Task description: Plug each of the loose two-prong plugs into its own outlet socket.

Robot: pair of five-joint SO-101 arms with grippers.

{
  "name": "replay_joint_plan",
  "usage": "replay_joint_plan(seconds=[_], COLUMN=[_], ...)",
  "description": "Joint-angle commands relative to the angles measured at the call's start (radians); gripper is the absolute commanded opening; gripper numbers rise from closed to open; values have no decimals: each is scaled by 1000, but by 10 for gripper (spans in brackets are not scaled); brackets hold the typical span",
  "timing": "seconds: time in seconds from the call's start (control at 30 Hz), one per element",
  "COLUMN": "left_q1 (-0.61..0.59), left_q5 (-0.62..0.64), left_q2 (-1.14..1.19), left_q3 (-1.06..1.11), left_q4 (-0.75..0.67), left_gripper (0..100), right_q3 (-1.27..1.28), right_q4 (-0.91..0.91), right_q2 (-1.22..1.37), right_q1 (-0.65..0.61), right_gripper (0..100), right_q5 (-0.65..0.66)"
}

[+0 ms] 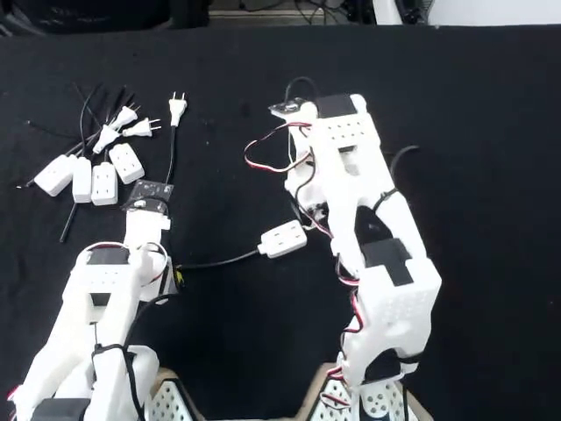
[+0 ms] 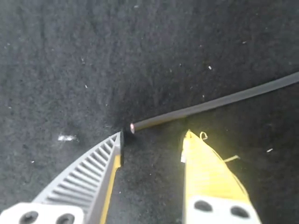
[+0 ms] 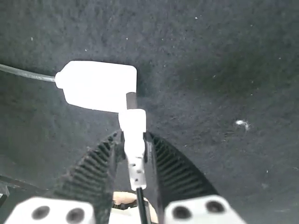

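My right gripper (image 3: 134,140) is shut on a white two-prong plug (image 3: 133,128). The plug's front end is above the near corner of a white outlet socket (image 3: 98,86), not yet in it. In the high view that socket (image 1: 285,239) lies mid-table beside the right arm, its black cable trailing left. My left gripper (image 2: 153,135) is open, low over the cloth, with the cut end of a black cable (image 2: 132,127) between its fingertips. Three loose white plugs (image 1: 178,107) (image 1: 123,118) (image 1: 142,130) and several white sockets (image 1: 104,182) lie at the far left.
Black cloth (image 1: 473,132) covers the whole table. Thin black cables (image 1: 88,110) fan out behind the loose plugs. Red and white servo wires (image 1: 267,158) loop beside the right arm. The left arm (image 1: 105,289) stands just in front of the socket cluster.
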Motion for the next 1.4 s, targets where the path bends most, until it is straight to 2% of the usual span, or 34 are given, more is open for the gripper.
replay_joint_plan(seconds=[0.0, 0.23, 0.73, 1.1, 1.37], left_q1=[39, 39, 38, 38, 38], left_q5=[-3, -3, -3, -3, -3], left_q2=[-8, -8, -8, -8, -8], left_q3=[21, 21, 22, 22, 22], left_q4=[2, 2, 3, 3, 3], left_gripper=[220, 220, 220, 220, 220], right_q3=[-54, 13, 70, 42, -18], right_q4=[38, 38, 37, 35, 37], right_q2=[-13, -8, -7, 4, 137], right_q1=[5, -75, -77, -75, -75], right_gripper=[10, 10, 10, 10, 10], right_q5=[-14, -20, -130, -135, -135])
